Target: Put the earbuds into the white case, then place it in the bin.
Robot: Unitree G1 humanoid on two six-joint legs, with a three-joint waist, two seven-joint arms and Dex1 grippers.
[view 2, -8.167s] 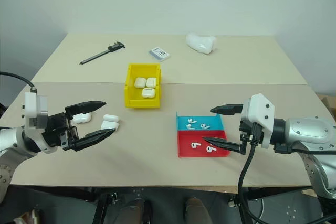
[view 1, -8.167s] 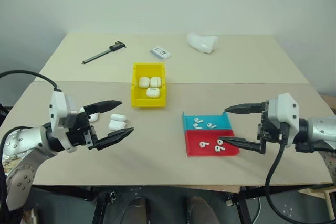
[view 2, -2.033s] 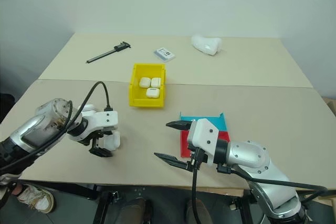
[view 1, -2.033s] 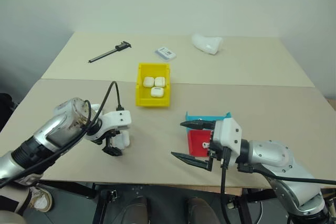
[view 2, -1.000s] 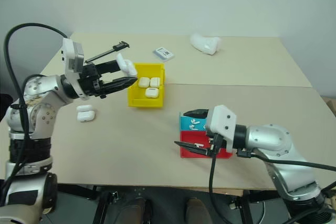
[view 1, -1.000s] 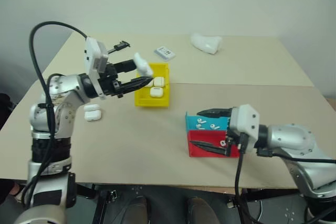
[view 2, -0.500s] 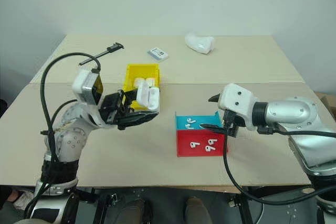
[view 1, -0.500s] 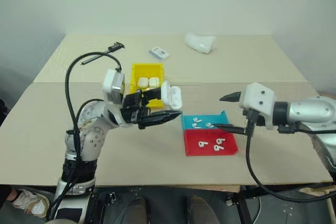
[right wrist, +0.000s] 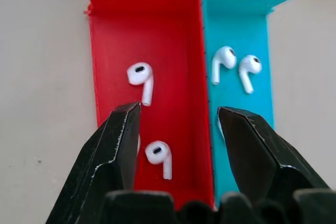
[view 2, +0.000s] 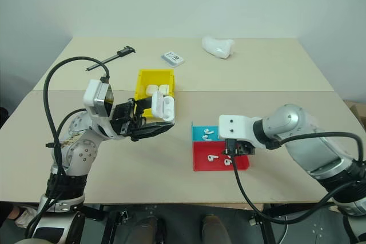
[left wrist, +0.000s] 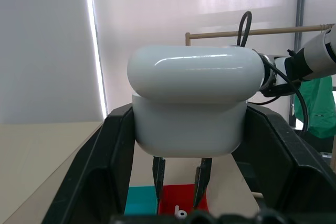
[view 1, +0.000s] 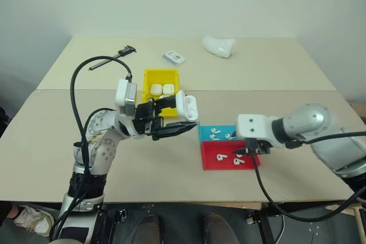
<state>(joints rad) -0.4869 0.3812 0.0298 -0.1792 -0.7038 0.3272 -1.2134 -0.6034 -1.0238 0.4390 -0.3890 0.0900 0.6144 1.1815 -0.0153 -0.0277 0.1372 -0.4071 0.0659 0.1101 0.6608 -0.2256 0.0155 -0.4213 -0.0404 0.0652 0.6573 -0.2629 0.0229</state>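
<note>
The white case (view 1: 186, 106) is up in the air, pinched tight between the two black fingers of the left gripper (view 1: 184, 117). It sits above the table (view 1: 274, 67), just in front of the bin (view 1: 147, 76) and to the left of the two little trays. In the left wrist view the case (left wrist: 194, 100) looks big and round, with its lid open and a black finger on each side of it. The bin is bright yellow and has three more white cases (view 1: 161, 89) lying inside it. The earbuds (right wrist: 142, 76) are small and white with short stems. Some lie in the red tray (right wrist: 110, 45) and some lie in the blue tray (right wrist: 247, 35). The two trays touch each other side by side, with the blue one farther from the robot. The right gripper (right wrist: 178, 124) points down over the trays with its fingers apart and nothing between them. One finger is over the red tray, near an earbud (right wrist: 159, 155), and the other finger is over the blue tray. In the head view the right gripper (view 1: 247, 150) is low over the red tray (view 1: 213, 164). Far back on the table lie a black caliper (view 1: 110, 59), a flat white card (view 1: 174, 57) and a lumpy white thing (view 1: 219, 46), all well apart from the bin.
</note>
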